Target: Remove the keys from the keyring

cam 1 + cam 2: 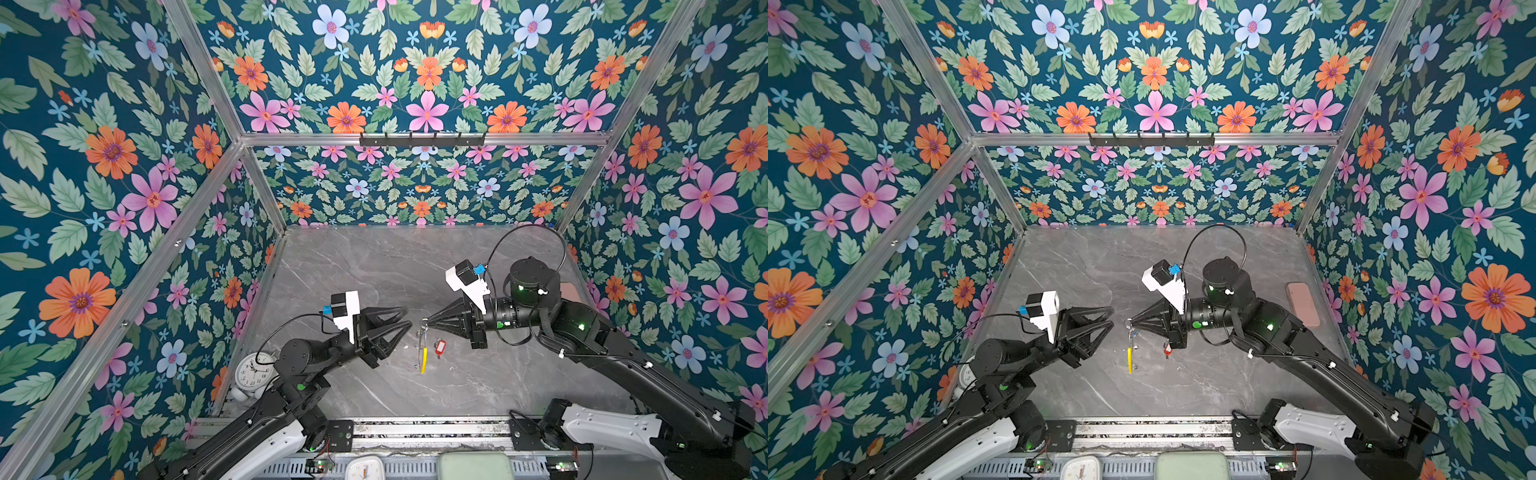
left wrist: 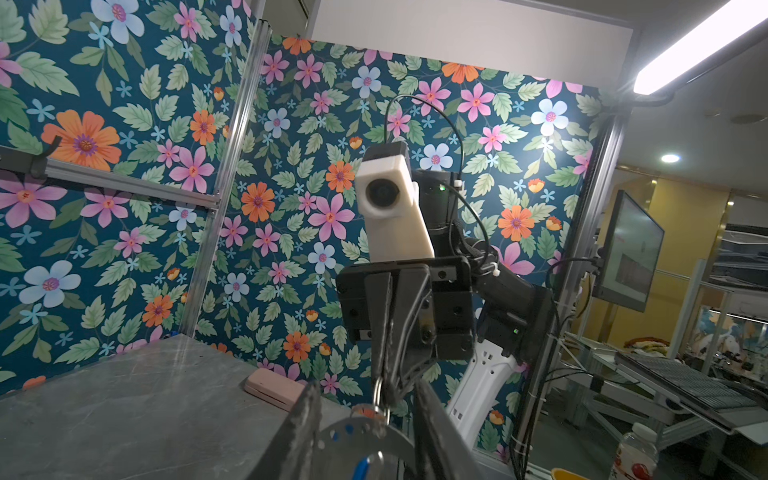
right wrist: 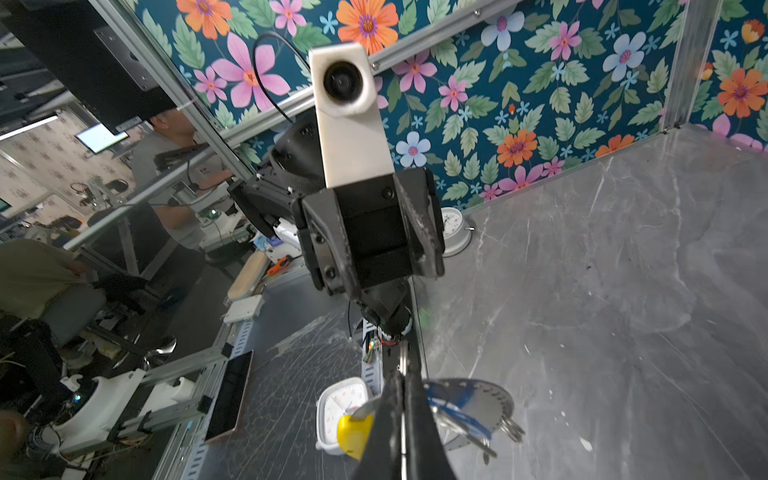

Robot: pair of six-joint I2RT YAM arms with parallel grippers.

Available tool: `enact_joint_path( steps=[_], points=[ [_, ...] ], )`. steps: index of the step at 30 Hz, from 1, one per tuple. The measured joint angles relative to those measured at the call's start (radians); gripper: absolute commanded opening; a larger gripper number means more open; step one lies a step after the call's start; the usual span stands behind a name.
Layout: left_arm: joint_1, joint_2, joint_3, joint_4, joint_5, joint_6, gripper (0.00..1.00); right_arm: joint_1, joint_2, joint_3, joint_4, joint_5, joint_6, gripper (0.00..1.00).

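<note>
Grey keyring (image 1: 423, 353): my right hand (image 1: 428, 323) clenched its top, dangling it above the table (image 1: 374, 270), presumably for access; left hand (image 1: 409, 318) stood released alongside; red-tagged key (image 1: 439, 347) lay below.

You get bright, even light in both top views, soft shadows on the grey marble-look tabletop (image 1: 374, 270). Left wrist view: long white ceiling light strip (image 2: 698, 45) blows out, room behind dim. Right wrist view: thin dark grey keyring with yellow section (image 3: 353, 434) blurs near the lens.
</note>
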Motion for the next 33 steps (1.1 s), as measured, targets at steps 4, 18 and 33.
enact_joint_path(
  steps=[4,18,33],
  points=[
    [0.000,0.042,0.076,-0.131,0.073,0.000,0.40,-0.002,0.033,0.104,-0.178,0.027,-0.091,0.00],
    [0.001,0.140,0.240,-0.470,0.217,0.053,0.36,-0.002,0.133,0.266,-0.458,0.053,-0.255,0.00],
    [0.004,0.175,0.277,-0.541,0.264,0.079,0.26,0.000,0.161,0.296,-0.500,0.030,-0.306,0.00]
  ],
)
